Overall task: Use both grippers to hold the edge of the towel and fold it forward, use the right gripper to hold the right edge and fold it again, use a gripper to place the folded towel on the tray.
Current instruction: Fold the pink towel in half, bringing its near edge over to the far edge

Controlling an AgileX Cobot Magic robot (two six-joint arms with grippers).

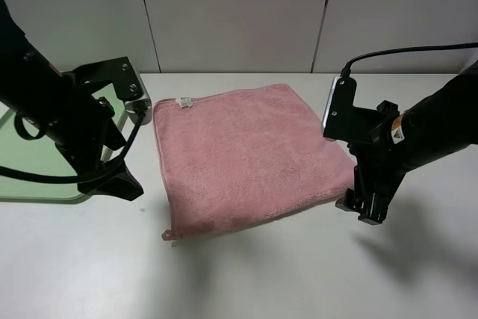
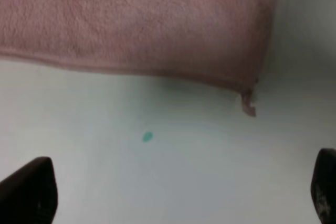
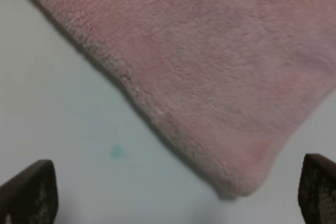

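Observation:
The pink towel (image 1: 250, 158) lies spread flat on the white table, with its white tag (image 1: 184, 101) at the far left corner and its corner loop (image 1: 170, 235) at the near left. My left gripper (image 1: 119, 184) hovers just left of the towel's left edge. In the left wrist view it (image 2: 176, 195) is open and empty, short of the hem (image 2: 131, 71) and loop (image 2: 248, 106). My right gripper (image 1: 364, 208) hovers at the towel's near right corner. In the right wrist view it (image 3: 173, 195) is open and empty, close to that corner (image 3: 236, 184). The pale-green tray (image 1: 30, 162) lies far left, partly hidden by the left arm.
A small teal speck (image 2: 147, 137) marks the table by the towel's left edge, and another (image 3: 116, 152) by its right corner. A grey panelled wall (image 1: 239, 13) stands behind the table. White table surface (image 1: 261, 282) stretches in front of the towel.

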